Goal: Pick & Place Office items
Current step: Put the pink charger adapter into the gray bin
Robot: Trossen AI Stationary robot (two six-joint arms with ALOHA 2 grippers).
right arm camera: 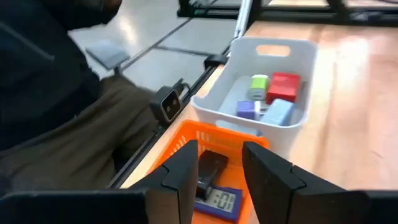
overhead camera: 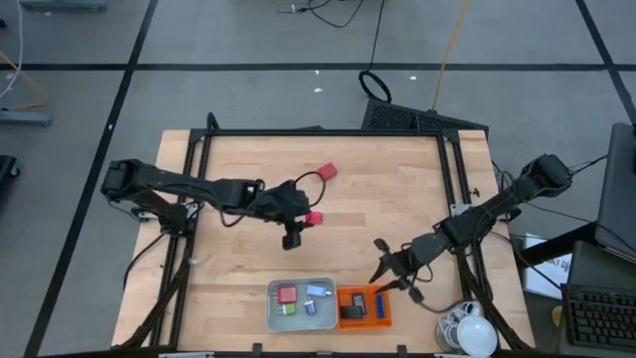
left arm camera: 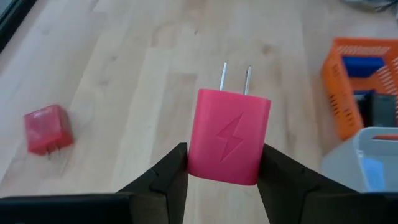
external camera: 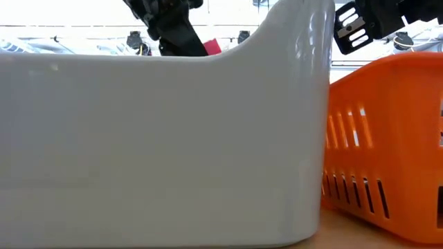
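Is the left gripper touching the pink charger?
Touching. The left wrist view shows the left gripper jaws pressed against both sides of the pink charger.

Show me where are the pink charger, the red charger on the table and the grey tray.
pink charger point(left arm camera: 229, 138): left wrist view, on its front face with the lightning mark.
red charger point(left arm camera: 46, 129): left wrist view, on its top face.
grey tray point(overhead camera: 275, 308): high view, on its left wall.
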